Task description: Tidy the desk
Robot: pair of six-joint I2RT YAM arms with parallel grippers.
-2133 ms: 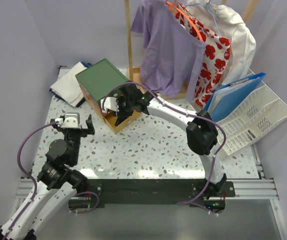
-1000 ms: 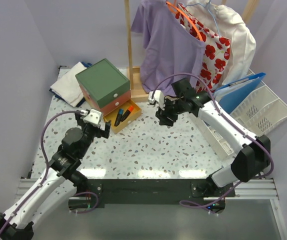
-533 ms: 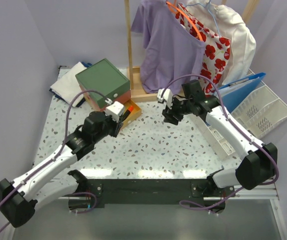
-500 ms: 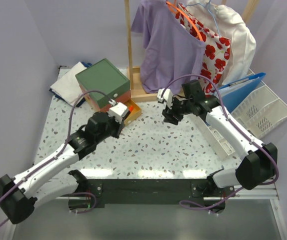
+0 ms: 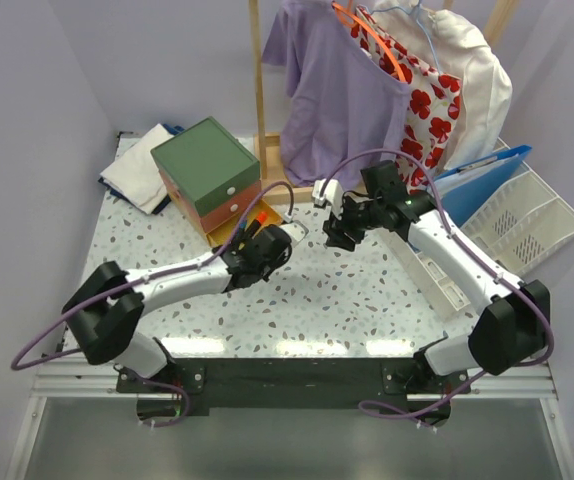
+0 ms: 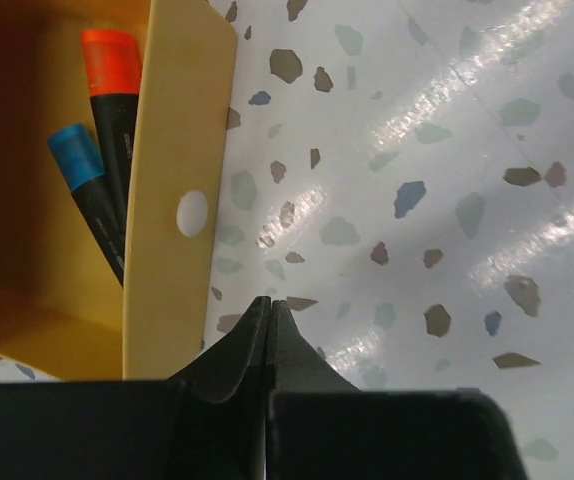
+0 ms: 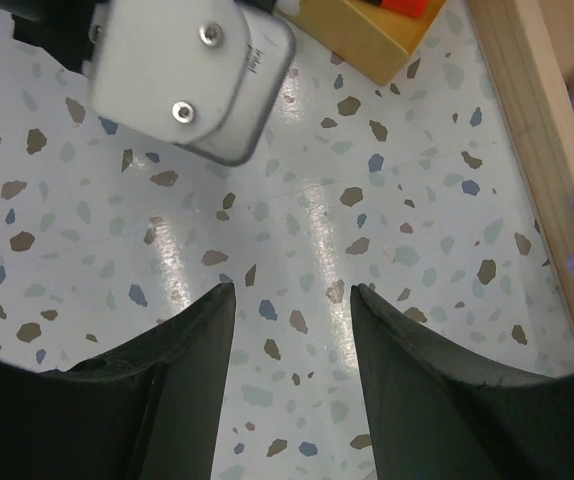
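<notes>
The desk (image 5: 347, 290) is white with coloured speckles. At its back left stands a green-topped drawer box (image 5: 205, 165). Its yellow drawer (image 5: 225, 237) is pulled out and holds an orange-capped marker (image 6: 112, 60) and a blue-capped marker (image 6: 72, 160). My left gripper (image 6: 269, 301) is shut on nothing, its tip just off the drawer's front panel (image 6: 172, 200), low over the desk. In the top view my left gripper (image 5: 275, 232) lies at the drawer's outer end. My right gripper (image 7: 292, 292) hangs open and empty over bare desk (image 7: 297, 400), right of the drawer (image 7: 367, 30).
A wooden clothes rack (image 5: 259, 90) with a purple shirt (image 5: 332, 100) stands at the back. A white file tray (image 5: 512, 235) with blue folders (image 5: 472, 195) sits at the right. Folded cloth (image 5: 137, 175) lies back left. The left wrist's grey camera housing (image 7: 187, 70) is close to my right gripper.
My left arm has reached forward and right to the drawer's front, and its gripper has gone from open to shut. The right gripper has moved right, away from the drawer.
</notes>
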